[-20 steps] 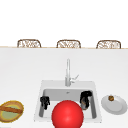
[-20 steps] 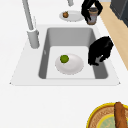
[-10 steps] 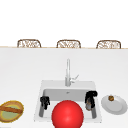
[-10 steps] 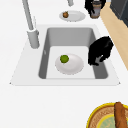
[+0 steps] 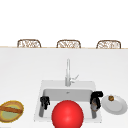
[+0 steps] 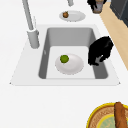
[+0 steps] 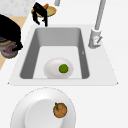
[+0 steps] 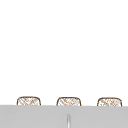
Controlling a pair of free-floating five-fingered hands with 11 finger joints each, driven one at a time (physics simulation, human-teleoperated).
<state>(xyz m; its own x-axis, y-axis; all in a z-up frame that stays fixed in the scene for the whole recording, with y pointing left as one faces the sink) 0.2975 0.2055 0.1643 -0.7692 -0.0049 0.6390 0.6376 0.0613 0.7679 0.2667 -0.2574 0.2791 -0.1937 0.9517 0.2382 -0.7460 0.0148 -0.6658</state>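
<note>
My left hand (image 5: 45, 102) hangs over the sink's (image 5: 40, 86) left side, fingers relaxed and pointing down, holding nothing; it is the near hand (image 6: 100, 50) in the left side view and the far hand (image 7: 40, 13) in the right side view. At the sink's right edge my right hand (image 5: 96, 98) is curled round a brownish cup-like object (image 6: 96, 7), which is partly hidden (image 7: 10, 52). On the sink floor a white plate (image 6: 72, 67) carries a green lime (image 6: 64, 58). A large red ball (image 5: 67, 115) covers the sink's front in the front view.
A faucet (image 5: 68, 73) rises behind the basin. On the counter to the right, a white plate (image 5: 117, 106) holds a small brown fruit (image 7: 60, 110). A yellow-rimmed plate (image 5: 7, 113) with a brown stick stands at the left. Three chairs (image 5: 68, 44) line the far counter edge.
</note>
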